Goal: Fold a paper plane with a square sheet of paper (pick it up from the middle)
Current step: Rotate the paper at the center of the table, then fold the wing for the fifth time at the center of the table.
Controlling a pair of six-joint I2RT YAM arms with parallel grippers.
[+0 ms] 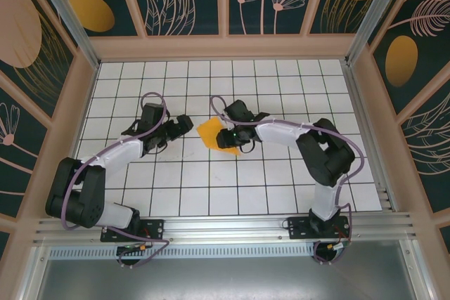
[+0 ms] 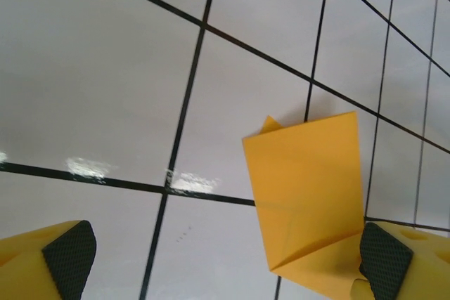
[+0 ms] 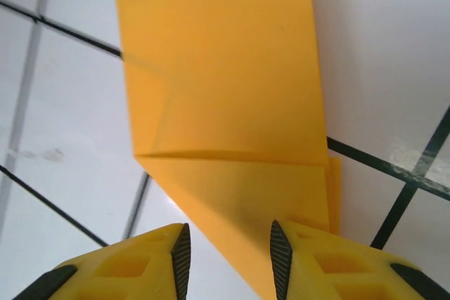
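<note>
The square sheet of paper (image 1: pixel 213 133), folded narrower, lies flat on the desk (image 1: pixel 211 194) straight ahead of the right tool (image 3: pixel 230 258). Its long axis runs away from that tool, and its near tip sits between the parted, unclamped pads. Beyond the paper, the left tool (image 2: pixel 226 258) is spread wide; the right seems nearer.

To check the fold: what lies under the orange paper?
White gridded table, seen around the paper. A lower layer peeks out at one edge; the rest is covered.
</note>
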